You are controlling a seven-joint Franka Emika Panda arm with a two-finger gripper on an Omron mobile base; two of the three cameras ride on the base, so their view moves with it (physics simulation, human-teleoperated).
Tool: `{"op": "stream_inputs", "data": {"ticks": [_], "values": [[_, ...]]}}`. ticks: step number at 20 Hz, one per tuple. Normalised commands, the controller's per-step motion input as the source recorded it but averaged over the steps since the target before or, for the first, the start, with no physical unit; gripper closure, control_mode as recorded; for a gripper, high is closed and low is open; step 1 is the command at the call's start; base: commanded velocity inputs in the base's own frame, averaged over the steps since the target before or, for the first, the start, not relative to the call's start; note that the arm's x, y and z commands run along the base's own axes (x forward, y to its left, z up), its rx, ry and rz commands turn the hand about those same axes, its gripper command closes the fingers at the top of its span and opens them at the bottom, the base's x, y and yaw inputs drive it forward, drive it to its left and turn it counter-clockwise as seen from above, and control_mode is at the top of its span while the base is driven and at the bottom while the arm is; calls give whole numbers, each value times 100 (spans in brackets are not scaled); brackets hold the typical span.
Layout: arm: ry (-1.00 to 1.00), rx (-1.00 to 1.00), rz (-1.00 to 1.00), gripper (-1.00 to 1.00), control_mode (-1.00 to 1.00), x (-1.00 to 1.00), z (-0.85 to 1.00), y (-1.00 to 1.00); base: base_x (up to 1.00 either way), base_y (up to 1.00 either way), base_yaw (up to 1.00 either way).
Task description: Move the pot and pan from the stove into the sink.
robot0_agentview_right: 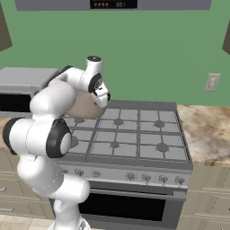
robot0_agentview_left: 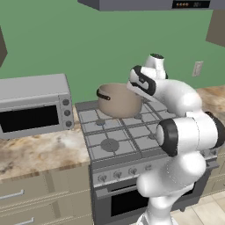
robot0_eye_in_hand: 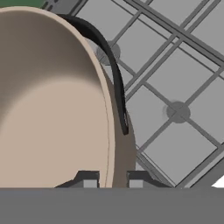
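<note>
The pot (robot0_agentview_left: pixel 118 100) hangs tilted from the gripper above the back left part of the stove (robot0_agentview_left: pixel 132 136), on the side nearest the toaster oven (robot0_agentview_left: pixel 34 105) that stands on the surface (robot0_agentview_left: pixel 39 151) to the left. The tool (robot0_eye_in_hand: pixel 112 180) is down at the pot's rim on the side facing the middle of the range: from the hand view one dark tip sits inside the pale wall and the other outside it, drawn close together with the thin rim between them, so I'd say it is clamped on the rim just beside the dark loop handle (robot0_eye_in_hand: pixel 114 70).

It looks a wide, deep metal vessel, stiff and not fragile, but likely heavy for a pinch on one edge. Held there, well off its centre, it will want to sag away from the grip and could swivel about the tips, and the smooth wall offers little bite. The handle would be a firmer hold, or at least a deeper seat on the rim. Lifting on slowly and bringing the pot level seems wise, staying clear of the dark grates in any sideways travel.

I see neither pan nor sink from where the cameras look, so the carry to the basin is probably a long one, and a slipping grip would matter most along the way.
</note>
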Motion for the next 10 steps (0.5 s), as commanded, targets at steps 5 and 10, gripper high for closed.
{"op": "stream_inputs", "data": {"ticks": [5, 10], "values": [[-2, 0, 11, 100, -100, -74, 34, -19, 0, 0, 0], [-3, 0, 14, 100, -100, -74, 25, -6, 0, 0, 0]]}}
